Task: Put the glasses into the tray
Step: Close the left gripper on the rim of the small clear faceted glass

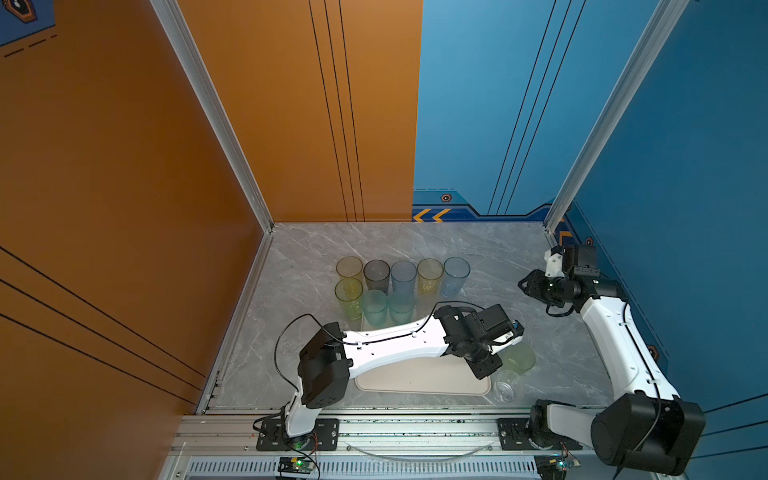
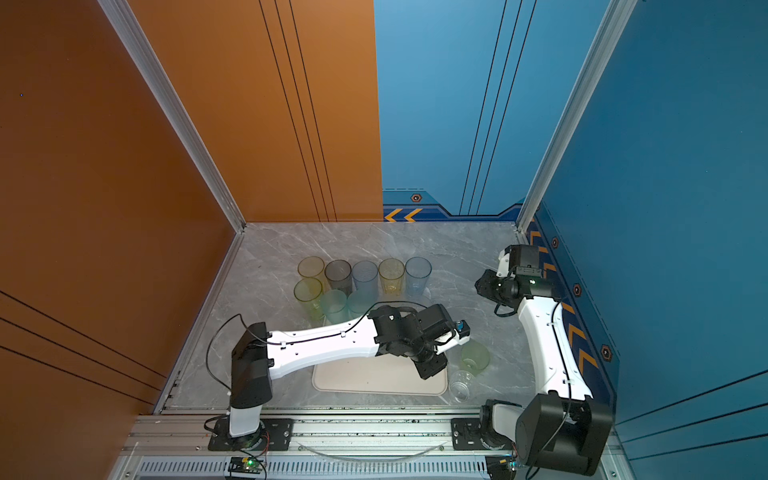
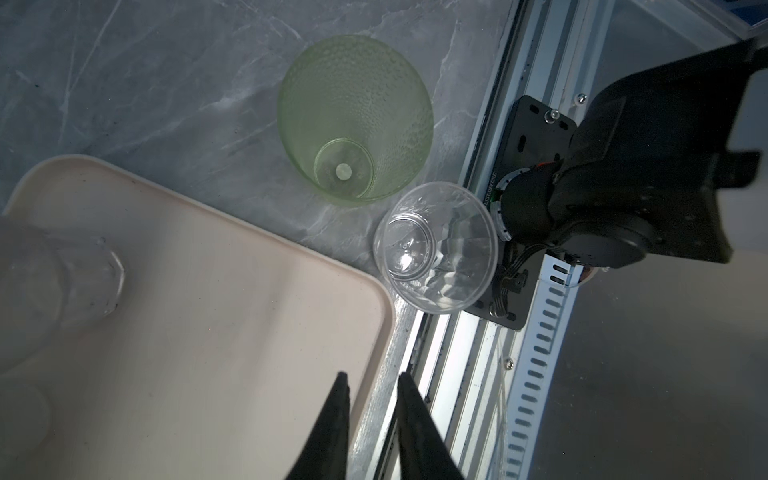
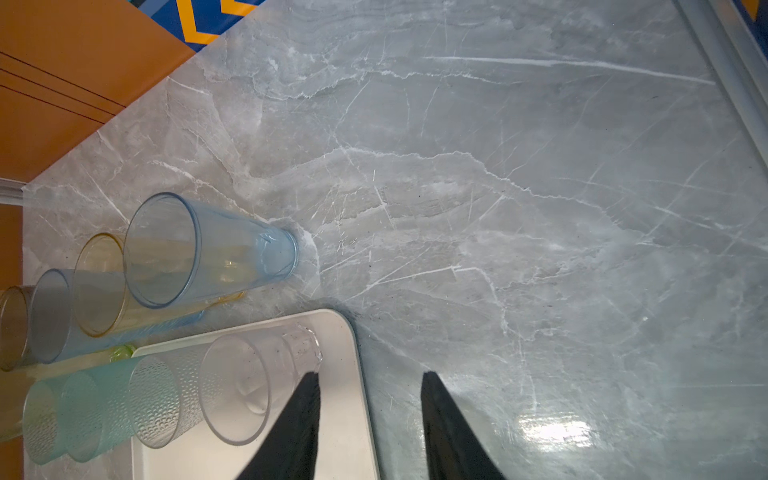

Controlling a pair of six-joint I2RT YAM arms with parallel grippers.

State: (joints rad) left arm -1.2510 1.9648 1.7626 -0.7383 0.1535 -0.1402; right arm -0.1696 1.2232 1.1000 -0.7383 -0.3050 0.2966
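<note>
Left tool (image 3: 372, 376) narrowly parted, empty, over tray (image 3: 208, 332) corner. Right tool (image 4: 370, 374) spread, empty, above surface (image 4: 540, 208). I note green glass (image 3: 353, 120), clear glass (image 3: 436, 245) just beside tray.

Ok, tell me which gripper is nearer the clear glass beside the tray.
Left. The left gripper hovers at the tray corner beside the clear glass; the right gripper is far back.

Glasses (image 1: 403, 276) upright, mostly beside cream tray (image 1: 415, 381) (some inside).

Cream-white tray (image 3: 208, 332), dimpled pale green glass (image 3: 353, 116), faceted clear glass (image 3: 436, 249), grey white-veined marble tabletop (image 4: 498, 166).
</note>
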